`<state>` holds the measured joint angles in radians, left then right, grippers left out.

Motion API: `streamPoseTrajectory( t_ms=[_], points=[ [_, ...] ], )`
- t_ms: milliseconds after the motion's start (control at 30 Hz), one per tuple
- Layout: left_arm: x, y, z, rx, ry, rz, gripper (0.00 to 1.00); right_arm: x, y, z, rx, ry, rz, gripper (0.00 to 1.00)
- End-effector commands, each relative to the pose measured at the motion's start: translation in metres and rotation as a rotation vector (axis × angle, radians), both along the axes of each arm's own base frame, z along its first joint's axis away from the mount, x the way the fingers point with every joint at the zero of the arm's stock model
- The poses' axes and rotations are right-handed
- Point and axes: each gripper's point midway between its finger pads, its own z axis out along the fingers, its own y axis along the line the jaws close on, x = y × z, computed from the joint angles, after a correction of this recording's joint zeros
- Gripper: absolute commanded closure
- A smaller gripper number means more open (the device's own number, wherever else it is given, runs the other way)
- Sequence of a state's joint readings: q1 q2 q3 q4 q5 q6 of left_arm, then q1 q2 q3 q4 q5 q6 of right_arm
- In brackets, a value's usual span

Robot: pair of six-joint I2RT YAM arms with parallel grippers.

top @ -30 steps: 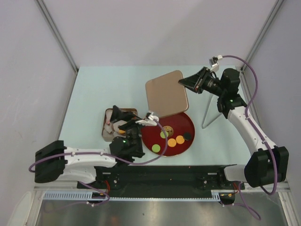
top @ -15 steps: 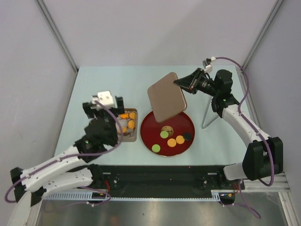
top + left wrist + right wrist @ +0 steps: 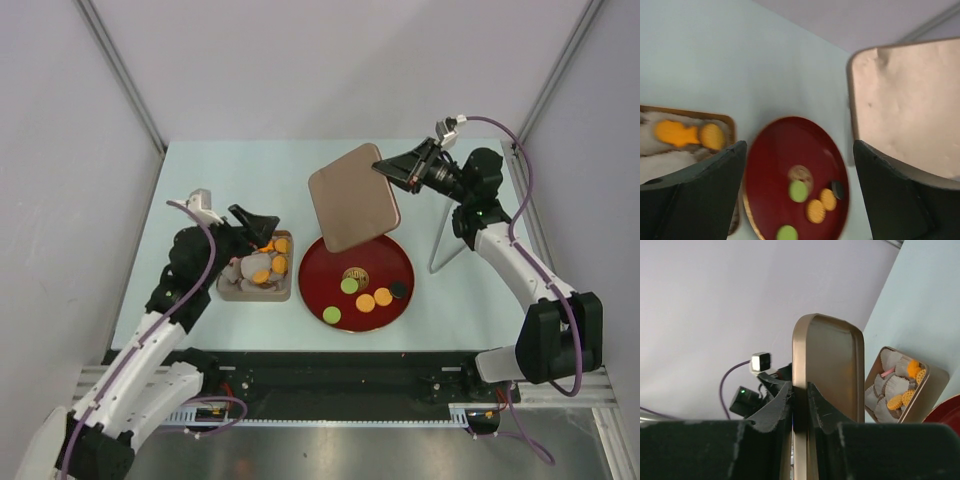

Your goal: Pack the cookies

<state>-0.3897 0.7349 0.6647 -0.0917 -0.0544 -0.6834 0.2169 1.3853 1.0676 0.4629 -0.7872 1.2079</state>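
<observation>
Left wrist: irregular orange cookie (image 3: 676,133) lies sideways

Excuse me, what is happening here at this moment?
The robot is packing cookies into a tin. The right gripper holds the lid tilted in the air by its edge. The left gripper hovers open by the tin, which holds some orange cookies in paper cups. Two green, two orange and one black cookie lie on the red plate.
</observation>
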Motion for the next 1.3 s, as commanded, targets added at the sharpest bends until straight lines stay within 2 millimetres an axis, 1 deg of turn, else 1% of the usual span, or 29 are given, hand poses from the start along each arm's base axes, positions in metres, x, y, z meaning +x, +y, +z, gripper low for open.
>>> streamPoseTrajectory(
  t_ms=[0,67,100,133,167,200,267,300,367,467,533,600,633,667,733,933,1000,1033,1100,1133,1267],
  points=[
    [-0.024,-0.06,0.029,-0.362,-0.006,-0.361,0.09,-0.023,-0.004,0.04,0.051,-0.128,0.038,1.0],
    [-0.025,-0.067,0.02,-0.438,0.039,-0.398,0.08,-0.026,-0.003,0.043,0.057,-0.14,0.048,1.0],
    [-0.028,-0.071,0.03,-0.468,0.002,-0.444,0.09,-0.026,-0.003,0.043,0.06,-0.142,0.051,1.0],
    [-0.029,-0.072,0.033,-0.493,-0.005,-0.462,0.09,-0.028,-0.003,0.044,0.067,-0.145,0.059,1.0],
    [-0.028,-0.076,0.024,-0.534,0.034,-0.472,0.09,-0.029,-0.002,0.045,0.071,-0.147,0.065,1.0],
    [-0.033,-0.078,0.035,-0.553,-0.011,-0.518,0.09,-0.029,-0.002,0.044,0.073,-0.148,0.068,1.0],
    [-0.033,-0.081,0.037,-0.583,-0.011,-0.54,0.07,-0.03,0.0,0.043,0.074,-0.148,0.076,1.0],
    [-0.035,-0.081,0.044,-0.589,-0.043,-0.553,0.07,-0.03,0.001,0.042,0.075,-0.144,0.08,1.0],
    [-0.035,-0.08,0.05,-0.583,-0.069,-0.556,0.07,-0.031,0.003,0.04,0.076,-0.143,0.086,1.0],
    [-0.031,-0.081,0.051,-0.573,-0.075,-0.552,0.07,-0.032,0.007,0.038,0.083,-0.138,0.105,1.0],
    [-0.026,-0.081,0.047,-0.577,-0.074,-0.543,0.07,-0.037,0.014,0.04,0.096,-0.141,0.132,1.0],
    [-0.023,-0.082,0.049,-0.592,-0.094,-0.543,0.06,-0.039,0.021,0.038,0.105,-0.135,0.154,1.0],
    [-0.018,-0.083,0.044,-0.596,-0.079,-0.536,0.06,-0.043,0.026,0.038,0.108,-0.132,0.172,1.0],
    [-0.017,-0.084,0.045,-0.605,-0.086,-0.545,0.06,-0.044,0.029,0.036,0.109,-0.127,0.182,1.0],
    [-0.012,-0.087,0.041,-0.611,-0.07,-0.55,0.07,-0.049,0.036,0.036,0.111,-0.126,0.205,1.0],
    [-0.008,-0.089,0.042,-0.614,-0.085,-0.559,0.09,-0.053,0.043,0.032,0.1,-0.119,0.221,1.0],
    [-0.007,-0.089,0.042,-0.613,-0.09,-0.562,0.16,-0.054,0.044,0.031,0.097,-0.117,0.223,1.0],
    [-0.008,-0.089,0.042,-0.614,-0.092,-0.564,0.23,-0.055,0.044,0.03,0.093,-0.114,0.225,1.0],
    [-0.009,-0.09,0.044,-0.614,-0.101,-0.573,0.3,-0.054,0.045,0.028,0.087,-0.113,0.223,1.0],
    [-0.009,-0.09,0.043,-0.617,-0.097,-0.574,0.36,-0.053,0.045,0.026,0.084,-0.105,0.223,1.0],
    [-0.015,-0.09,0.047,-0.633,-0.123,-0.6,0.48,-0.052,0.047,0.023,0.082,-0.097,0.226,1.0]
  ],
)
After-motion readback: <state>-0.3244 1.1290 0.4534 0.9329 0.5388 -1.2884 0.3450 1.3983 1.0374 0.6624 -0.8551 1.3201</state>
